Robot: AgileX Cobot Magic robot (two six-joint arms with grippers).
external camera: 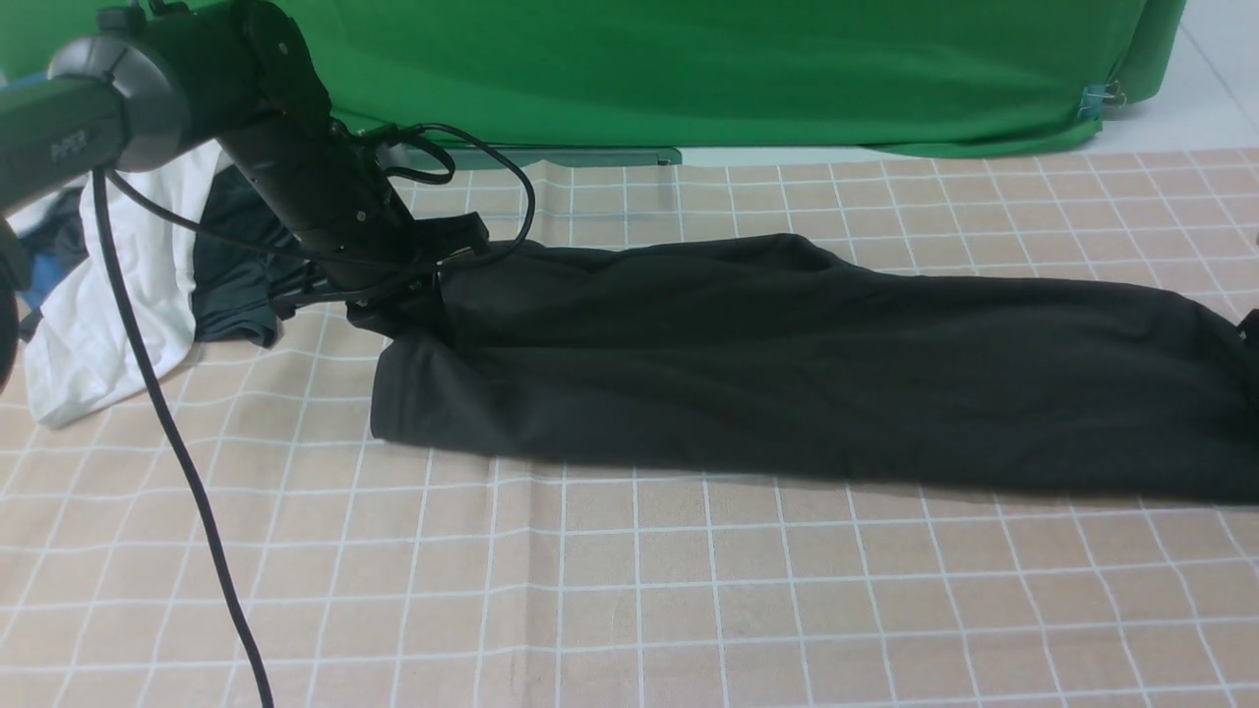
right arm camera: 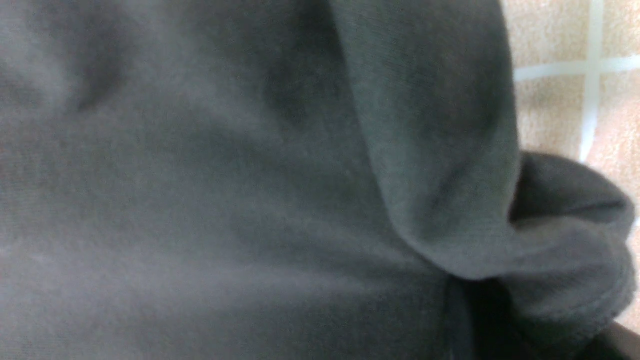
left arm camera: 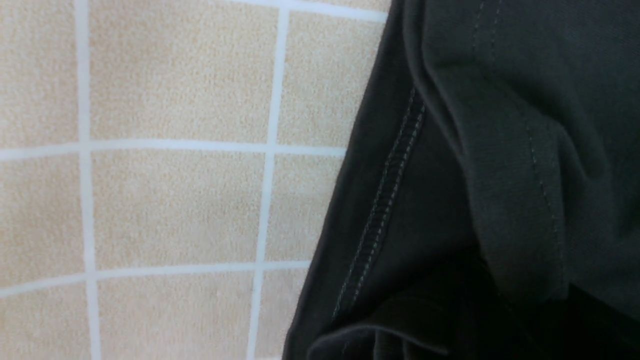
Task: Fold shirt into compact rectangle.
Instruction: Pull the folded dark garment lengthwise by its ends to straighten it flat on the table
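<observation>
While left end effector (external camera: pixel 425 300) clenches black shirt (external camera: pixel 787 374), right one's grip unclear, mostly beyond frame.

The front view is evenly bright and mostly sharp, with only a faint soft shadow along the lower edge of the black shirt (external camera: pixel 787 393). The left wrist view is well lit on the tiled surface (left arm camera: pixel 180 200) but sinks into near-black at lower right. The right wrist view looks hazy and grainy, its cloth softly blurred, darkest at lower right.
</observation>
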